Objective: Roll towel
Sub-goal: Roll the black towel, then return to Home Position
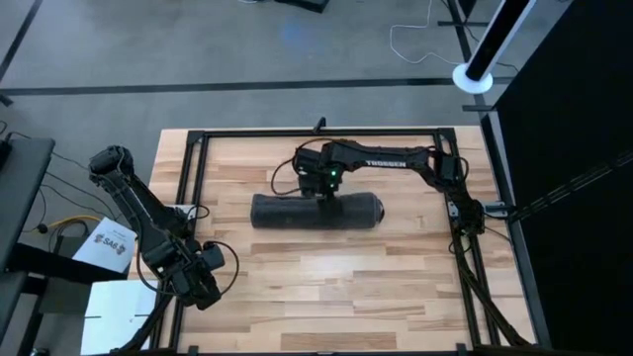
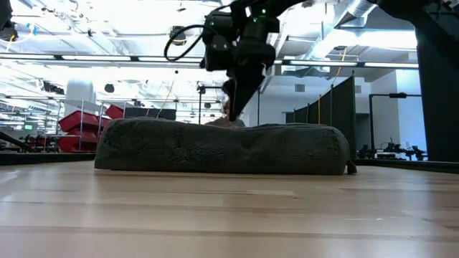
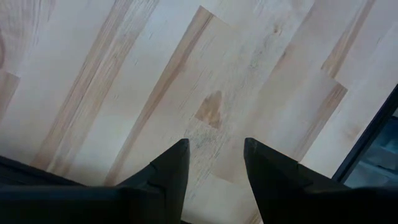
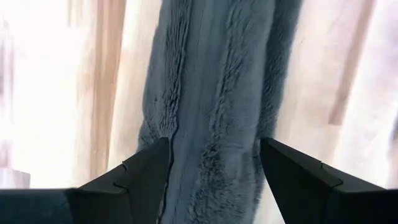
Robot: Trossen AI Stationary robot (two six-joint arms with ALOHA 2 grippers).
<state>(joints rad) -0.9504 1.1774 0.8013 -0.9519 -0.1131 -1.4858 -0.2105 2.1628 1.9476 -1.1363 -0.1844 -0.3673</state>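
I saw the left gripper parked near the tabletop's front-left corner, jaws spread over bare wood. The rolled charcoal-grey cloth towel lay mid-table; the right gripper hung just above it, jaws spread, nothing pinched.

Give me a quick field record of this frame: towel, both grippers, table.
towel: rolled into a log, lying across the table's middle
right gripper: open, above the roll's middle, fingers either side of it, nothing held
left gripper: open, empty, over bare wood at the table's near-left corner
table: wooden top, black frame round it
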